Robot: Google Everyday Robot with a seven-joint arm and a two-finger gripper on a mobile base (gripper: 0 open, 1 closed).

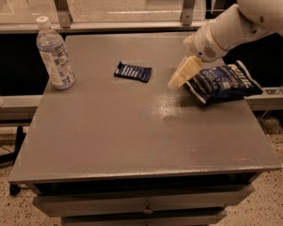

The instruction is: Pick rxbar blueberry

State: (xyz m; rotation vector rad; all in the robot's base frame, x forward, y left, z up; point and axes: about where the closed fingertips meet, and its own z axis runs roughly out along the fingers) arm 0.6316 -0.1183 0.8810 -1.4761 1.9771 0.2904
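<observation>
the hand [175, 81] hangs low over the counter [131, 140], right of the middle, with its tip just beside the left edge of a crinkled blue chip bag [223, 81]. i cannot tell from this view whether the hand is open or closed. nothing shows in its grip.

the likeliest slip, as i judge it, is a wrong grab. the bag is the nearest thing to the hand and is blue as well, so a descent from here would land on the bag or brush it rather than meet the bar. the hand has to travel left and toward the back of the counter first.

the second risk comes from the bar's own shape. it lies very flat, so there is little edge to catch. a hand that comes down too high would close on air, and one that comes in at a slant would probably shove the bar across the smooth counter. a thin wrapper may also slip out on the lift.

the water bottle [55, 55] stands well to the left and looks safe unless the reach overshoots.

the rxbar blueberry [133, 71] lies flat toward the back of the counter, a little left of the middle. it sits between the bottle and the hand, apart from both, with bare surface all around. it is a small dark navy rectangle with rows of white lettering too small to read. it lies slightly askew, its right end a touch nearer the camera.
</observation>
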